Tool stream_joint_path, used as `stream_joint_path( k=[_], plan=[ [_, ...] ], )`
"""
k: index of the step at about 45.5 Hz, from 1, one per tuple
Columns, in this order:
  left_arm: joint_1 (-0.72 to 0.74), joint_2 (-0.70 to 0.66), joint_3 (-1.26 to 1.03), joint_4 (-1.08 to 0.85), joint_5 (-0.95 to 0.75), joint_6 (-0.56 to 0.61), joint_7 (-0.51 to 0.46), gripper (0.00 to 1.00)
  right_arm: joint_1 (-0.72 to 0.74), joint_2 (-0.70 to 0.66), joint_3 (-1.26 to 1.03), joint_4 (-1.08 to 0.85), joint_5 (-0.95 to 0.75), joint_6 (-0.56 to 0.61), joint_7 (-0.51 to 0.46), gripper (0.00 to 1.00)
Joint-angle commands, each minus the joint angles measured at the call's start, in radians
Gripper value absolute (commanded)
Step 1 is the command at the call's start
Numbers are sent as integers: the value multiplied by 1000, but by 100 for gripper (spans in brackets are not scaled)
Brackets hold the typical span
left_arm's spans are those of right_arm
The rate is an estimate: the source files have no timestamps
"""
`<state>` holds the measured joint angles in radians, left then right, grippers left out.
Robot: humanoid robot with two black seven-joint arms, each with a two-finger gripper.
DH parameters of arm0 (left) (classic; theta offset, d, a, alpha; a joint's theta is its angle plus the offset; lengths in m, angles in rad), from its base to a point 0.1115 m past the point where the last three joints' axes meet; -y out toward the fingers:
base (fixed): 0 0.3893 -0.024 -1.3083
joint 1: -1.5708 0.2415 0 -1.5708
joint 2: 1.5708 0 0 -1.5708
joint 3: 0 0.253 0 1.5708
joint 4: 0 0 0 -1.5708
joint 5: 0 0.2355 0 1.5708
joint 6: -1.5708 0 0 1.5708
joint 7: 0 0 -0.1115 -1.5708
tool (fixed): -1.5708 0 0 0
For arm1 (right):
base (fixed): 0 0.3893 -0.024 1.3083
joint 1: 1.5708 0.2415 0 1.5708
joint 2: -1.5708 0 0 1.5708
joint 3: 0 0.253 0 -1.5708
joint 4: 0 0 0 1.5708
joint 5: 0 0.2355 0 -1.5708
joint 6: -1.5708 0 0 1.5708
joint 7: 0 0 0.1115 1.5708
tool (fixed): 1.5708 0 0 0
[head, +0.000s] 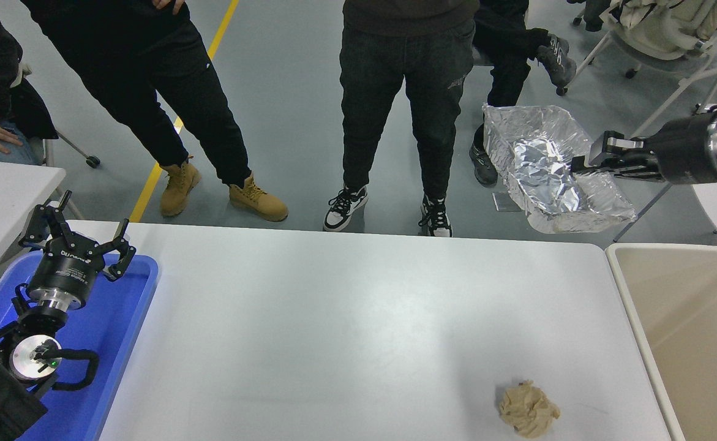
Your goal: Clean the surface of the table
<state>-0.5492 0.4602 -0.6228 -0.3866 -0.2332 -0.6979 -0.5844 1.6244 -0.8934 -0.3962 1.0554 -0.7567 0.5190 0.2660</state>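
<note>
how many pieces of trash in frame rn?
2. A foil tray held in the air by the right gripper, beyond the table's far right corner; a crumpled paper ball on the table, near right.
</note>
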Motion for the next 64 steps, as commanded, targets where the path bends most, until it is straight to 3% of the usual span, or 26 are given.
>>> stream_joint_path(
  k=[1,14,36,53,64],
  plan=[
    [0,0,0,0,0,0,0,100,-27,-21,5,-77,2,15,1,0],
    [0,0,0,0,0,0,0,100,-112,-82,5,-164,5,10,2,0],
    [0,0,0,0,0,0,0,100,-440,-62,75,-624,128,9,2,0],
    [0,0,0,0,0,0,0,100,-656,54,97,-960,243,-4,-2,0],
    [0,0,0,0,0,0,0,100,-764,148,99,-1068,277,-80,-16,0]
  ],
)
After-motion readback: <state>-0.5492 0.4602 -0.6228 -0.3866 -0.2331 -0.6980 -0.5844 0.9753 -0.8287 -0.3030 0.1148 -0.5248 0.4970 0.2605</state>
